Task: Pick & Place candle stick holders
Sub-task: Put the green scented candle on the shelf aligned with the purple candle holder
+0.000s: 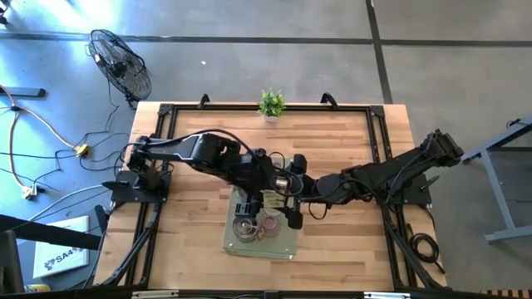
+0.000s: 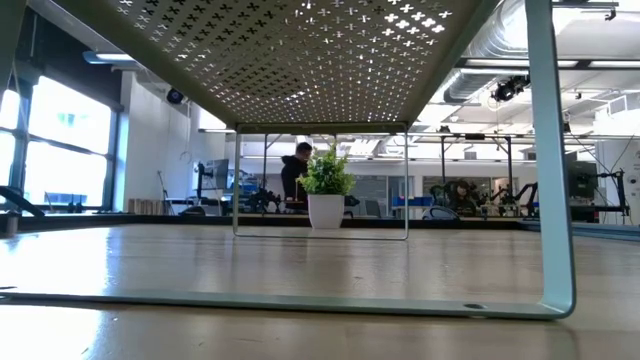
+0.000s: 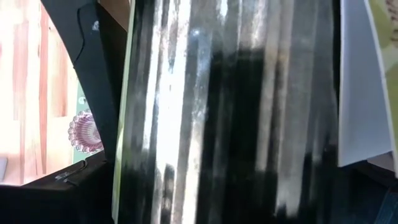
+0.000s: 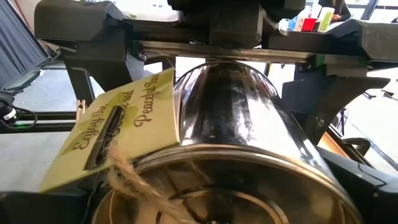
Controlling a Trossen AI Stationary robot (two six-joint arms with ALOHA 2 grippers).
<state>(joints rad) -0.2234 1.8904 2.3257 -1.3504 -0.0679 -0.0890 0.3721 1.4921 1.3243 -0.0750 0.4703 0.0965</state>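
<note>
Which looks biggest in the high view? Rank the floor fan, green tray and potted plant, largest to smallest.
1. floor fan and green tray: look alike, and the tray is partly hidden, so unranked.
2. potted plant: clearly smallest.

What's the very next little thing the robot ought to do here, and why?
Probably close the left end effector on the silver candle stick holder. Seen from the right wrist, it stands open astride that tagged holder, above the green tray, and does not appear to grip it. The right end effector grips the holder.
</note>
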